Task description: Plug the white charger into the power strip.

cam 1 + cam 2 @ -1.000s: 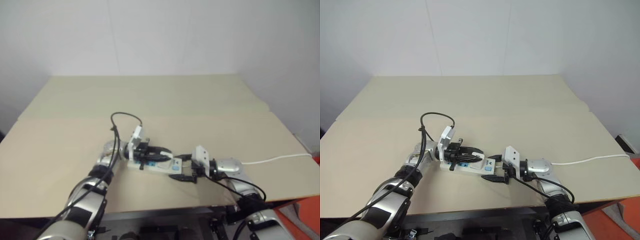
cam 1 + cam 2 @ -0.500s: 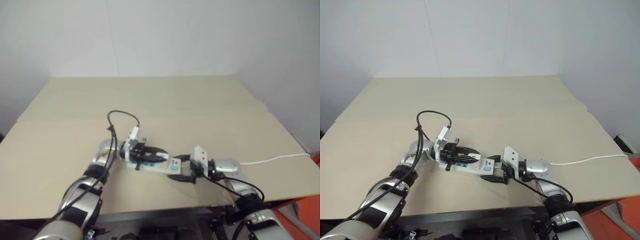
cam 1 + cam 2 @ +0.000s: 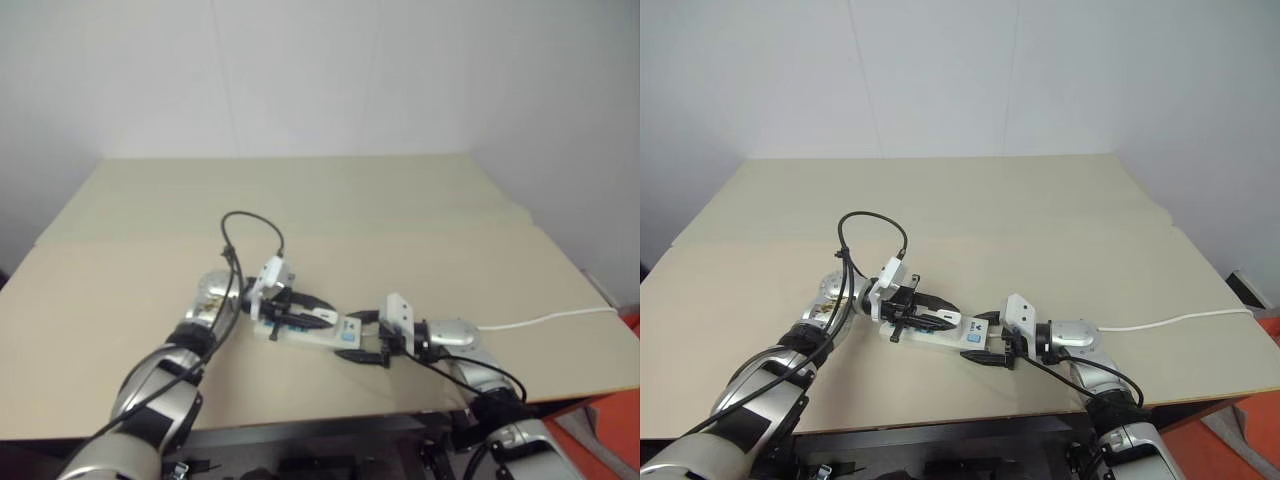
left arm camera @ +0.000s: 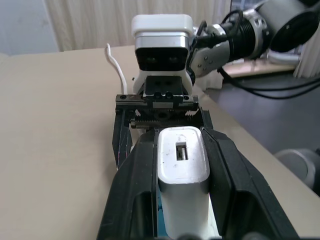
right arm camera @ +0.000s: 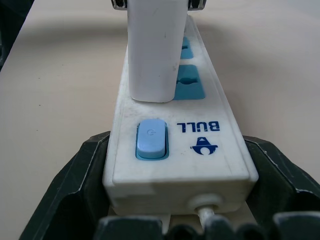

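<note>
White charger (image 4: 182, 170) sits clamped in left hand (image 3: 930, 312); right hand (image 3: 992, 350) grips power strip (image 5: 177, 145).

Soft, even indoor light falls on the pale tabletop (image 3: 1040, 200), with faint shadows beneath the arms. The left eye view is duller and hazier than the right. In the right wrist view, the power strip (image 5: 180, 150) blurs toward twelve o'clock.

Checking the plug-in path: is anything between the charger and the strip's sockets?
Nothing visible. The left gripper holds the charger against the strip at the blue socket nearest the switch. The right gripper clasps the strip's cord end.
</note>
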You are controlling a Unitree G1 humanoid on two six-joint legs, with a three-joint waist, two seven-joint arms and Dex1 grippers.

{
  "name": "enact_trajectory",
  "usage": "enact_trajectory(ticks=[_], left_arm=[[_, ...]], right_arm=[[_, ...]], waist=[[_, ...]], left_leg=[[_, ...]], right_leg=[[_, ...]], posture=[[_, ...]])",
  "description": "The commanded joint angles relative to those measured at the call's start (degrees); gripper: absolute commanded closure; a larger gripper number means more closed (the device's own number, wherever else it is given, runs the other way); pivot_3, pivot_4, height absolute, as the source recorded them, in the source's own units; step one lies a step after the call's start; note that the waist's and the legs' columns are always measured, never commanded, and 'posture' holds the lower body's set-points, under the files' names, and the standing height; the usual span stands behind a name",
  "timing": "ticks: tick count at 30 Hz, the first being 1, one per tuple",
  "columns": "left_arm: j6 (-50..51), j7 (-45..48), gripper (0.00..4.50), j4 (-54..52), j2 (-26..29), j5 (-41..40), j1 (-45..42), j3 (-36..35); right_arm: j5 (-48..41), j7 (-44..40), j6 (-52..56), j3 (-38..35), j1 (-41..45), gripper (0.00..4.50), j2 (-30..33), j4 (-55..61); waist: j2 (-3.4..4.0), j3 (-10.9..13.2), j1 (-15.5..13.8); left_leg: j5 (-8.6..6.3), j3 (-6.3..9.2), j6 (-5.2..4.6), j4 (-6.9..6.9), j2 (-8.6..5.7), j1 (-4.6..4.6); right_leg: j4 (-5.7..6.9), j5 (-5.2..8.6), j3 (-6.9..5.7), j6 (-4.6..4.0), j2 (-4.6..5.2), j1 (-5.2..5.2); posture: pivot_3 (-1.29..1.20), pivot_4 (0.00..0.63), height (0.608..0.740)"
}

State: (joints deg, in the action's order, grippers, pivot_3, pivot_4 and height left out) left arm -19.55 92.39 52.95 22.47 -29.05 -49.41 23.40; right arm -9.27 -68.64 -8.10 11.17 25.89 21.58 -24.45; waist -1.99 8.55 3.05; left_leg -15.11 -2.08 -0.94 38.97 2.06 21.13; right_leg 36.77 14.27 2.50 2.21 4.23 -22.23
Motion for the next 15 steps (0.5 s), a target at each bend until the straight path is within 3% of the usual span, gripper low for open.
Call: enact_trajectory(ticks=[1, 11, 15], left_arm=[[-1.40, 0.11, 3.50, 7.40, 2.92, 8.22, 1.97, 2.65], [2.99, 0.11, 3.50, 6.63, 2.78, 5.76, 1.83, 1.20], [4.99, 0.11, 2.24, 5.40, 2.93, 4.33, 1.79, 0.69]], right_arm=[[1.06, -1.77, -0.33, 2.53, -1.23, 1.06, 0.14, 1.25], [1.49, -1.53, -0.21, 2.84, -1.14, 1.06, -0.24, 0.90], [1.61, -1.42, -0.27, 2.88, -0.91, 1.06, -0.45, 0.64]], waist=[[0.02, -0.27, -0.06], [0.03, -0.47, -0.11], [0.08, -0.48, 0.52]], left_leg=[[0.00, -0.01, 0.00, 0.00, 0.00, -0.01], [0.00, 0.01, 0.00, -0.02, 0.00, -0.02], [-0.01, -0.02, -0.01, -0.11, 0.01, 0.00]], right_leg=[[0.00, 0.00, 0.00, 0.00, 0.00, 0.01], [-0.02, 0.02, 0.00, 0.01, -0.01, 0.02], [-0.01, 0.04, 0.11, 0.03, -0.06, -0.08]], posture=[[0.00, 0.150, 0.740], [0.00, 0.150, 0.740], [0.00, 0.150, 0.740]])
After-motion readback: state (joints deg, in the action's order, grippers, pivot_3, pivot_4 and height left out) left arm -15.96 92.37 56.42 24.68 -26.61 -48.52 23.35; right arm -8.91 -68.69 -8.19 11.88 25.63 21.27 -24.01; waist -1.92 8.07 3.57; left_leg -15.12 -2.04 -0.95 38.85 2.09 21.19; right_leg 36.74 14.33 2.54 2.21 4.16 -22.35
